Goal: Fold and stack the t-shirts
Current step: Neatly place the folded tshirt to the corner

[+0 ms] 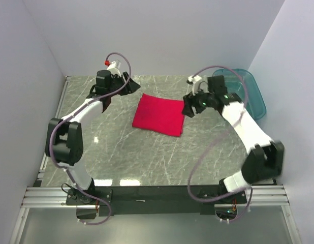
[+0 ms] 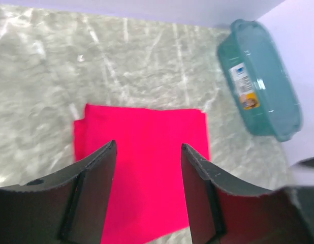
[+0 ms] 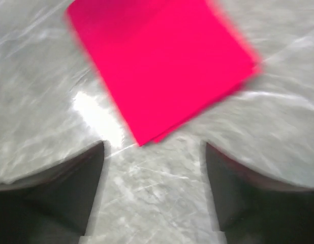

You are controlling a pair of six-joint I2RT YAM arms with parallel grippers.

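Red cloth marks the task item: in the top external view, one t-shirt (image 1: 159, 115) lies folded into a flat rectangle near the middle of the grey marbled desk (image 1: 121, 157), slightly rotated. The left end effector (image 1: 129, 85) sits near the far left corner of the t-shirt, apart from it. The right end effector (image 1: 187, 108) sits at the right edge of the t-shirt; contact cannot be determined from this view. A teal see-through tub (image 1: 247, 91) stands at the far right of the desk, well apart from the t-shirt.

Left wrist view: the left end effector (image 2: 147, 193) has its jaws spread to a moderate gap and holds nothing. The t-shirt (image 2: 147, 132) shows between and beyond the jaws, with a lower layer protruding along one side. The tub (image 2: 261, 76) lies beyond, near the wall.

Right wrist view: the right end effector (image 3: 154, 188) has its jaws spread wide and holds nothing; only bare desk (image 3: 279, 127) shows between them. The t-shirt (image 3: 162, 66) lies just ahead, one corner pointing toward the gap. This view is blurred.
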